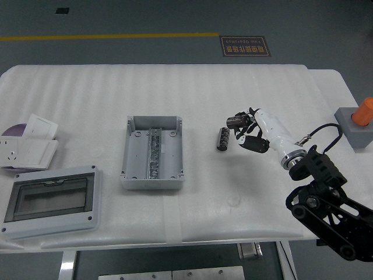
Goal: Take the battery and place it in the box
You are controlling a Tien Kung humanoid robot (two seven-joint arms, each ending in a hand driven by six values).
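Setting: industrial workshop or robotics test floor. Evidence: grey sealed floor (145, 14) with a yellow line (111, 37) and a floor sign (245, 46) at the far side; counter (192, 87) covered in white foam sheet; electrical parts laid out on it, namely an open grey box (152, 153), a cover (51, 200) with clear window at near left, wall sockets (28, 151) at left; an orange button (363, 111) on a grey base at right.

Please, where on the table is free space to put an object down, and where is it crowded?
Free: the broad far strip behind the box, and the patch between box and battery. Crowded: the left end, with the lid and socket plates, and around the battery, where the right hand hovers.
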